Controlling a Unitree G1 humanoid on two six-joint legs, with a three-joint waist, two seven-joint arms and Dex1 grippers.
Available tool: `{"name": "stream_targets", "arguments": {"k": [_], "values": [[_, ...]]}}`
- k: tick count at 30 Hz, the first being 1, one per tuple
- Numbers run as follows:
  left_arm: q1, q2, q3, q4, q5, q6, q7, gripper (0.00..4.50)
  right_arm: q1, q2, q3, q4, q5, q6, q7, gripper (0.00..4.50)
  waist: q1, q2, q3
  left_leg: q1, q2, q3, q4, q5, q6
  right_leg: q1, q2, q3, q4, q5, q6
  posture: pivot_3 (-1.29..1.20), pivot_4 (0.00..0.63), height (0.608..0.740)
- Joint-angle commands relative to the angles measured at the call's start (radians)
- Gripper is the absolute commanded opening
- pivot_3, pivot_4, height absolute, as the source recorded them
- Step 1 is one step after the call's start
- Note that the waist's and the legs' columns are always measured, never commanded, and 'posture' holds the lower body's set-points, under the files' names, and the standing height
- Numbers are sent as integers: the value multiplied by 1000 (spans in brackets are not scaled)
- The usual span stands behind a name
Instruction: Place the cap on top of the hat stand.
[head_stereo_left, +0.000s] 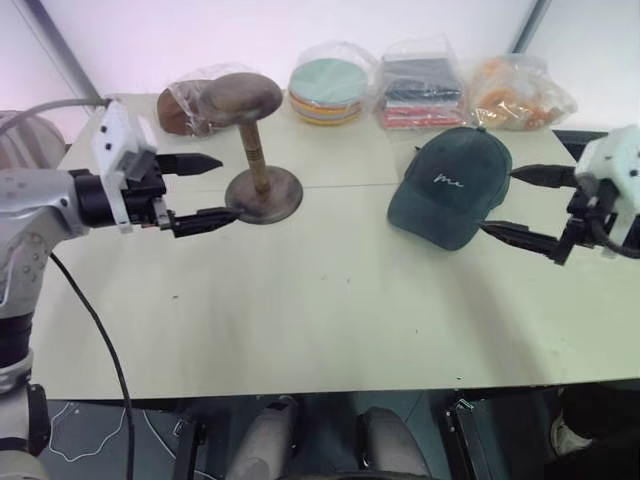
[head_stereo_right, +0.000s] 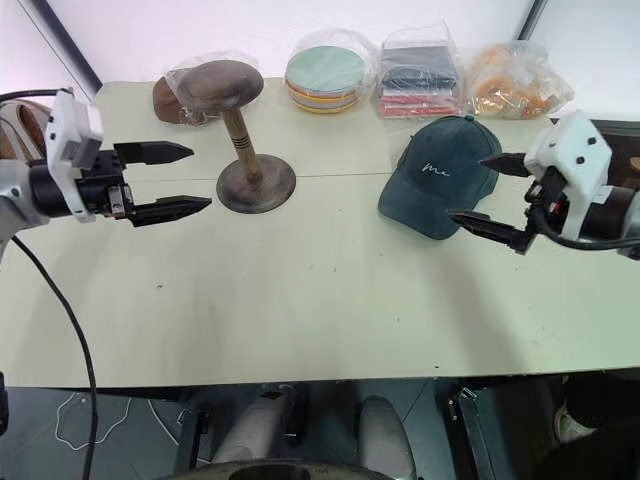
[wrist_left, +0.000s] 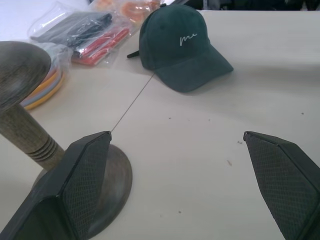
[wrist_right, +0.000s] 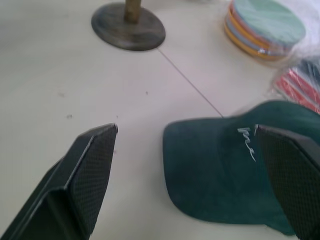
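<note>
**Cap on table, both grippers spread, nothing held**

The cap lies flat on the pale table, right of centre, brim toward the robot and slightly to the left, white script on its front facing up. It is well apart from the hat stand, which stands upright on its round base left of centre, domed top bare.

Right gripper: fingers spread wide, empty. It is held higher than the cap, to its right, one finger toward the crown, the other toward the brim edge; neither touches the fabric.

Left gripper: fingers spread wide, empty, pointing at the stand, with the lower fingertip high above the level of the base.

Along the far table edge: a brown item in a clear bag behind the stand, a bagged stack of round coloured discs, a bag of dark and red folded items, a bag of orange items.
</note>
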Motion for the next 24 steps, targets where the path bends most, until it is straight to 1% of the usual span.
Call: {"name": "stream_targets", "arguments": {"k": [1,4,9,12,17,21,24], "values": [[-16,-12,-1,-30,-12,5,8,4457,55,63,35,-141,-56,2,-131,4500,0,0,0,0,0,0,0,0,0,0,0,0,0,0,0,0,150,740],[-12,-27,-9,-38,-8,9,15,4457,98,106,93,-190,-132,-20,-211,4500,0,0,0,0,0,0,0,0,0,0,0,0,0,0,0,0,150,740],[10,-49,-16,-72,-15,25,33,4457,150,195,244,-186,-353,-132,-379,4500,0,-1,0,0,0,0,1,0,0,0,0,0,0,0,0,0,150,740],[24,-56,-14,-94,-19,37,46,4457,176,242,305,-162,-471,-207,-457,4500,-1,-1,0,0,0,0,0,0,0,0,1,0,0,0,0,0,150,740],[51,-56,-6,-127,-23,52,63,4457,173,324,407,-109,-649,-292,-578,4500,-2,-2,0,1,0,0,0,1,-1,0,1,0,1,0,0,0,150,740],[64,-50,0,-145,-28,60,73,4457,134,364,475,-16,-805,-358,-668,4500,-1,-1,0,1,0,0,1,1,-1,0,1,0,1,0,0,0,150,740],[75,-42,7,-160,-29,66,82,4457,117,400,522,49,-886,-389,-709,4500,-1,-1,0,1,0,0,0,2,-3,0,2,0,1,0,0,0,150,740]]}}
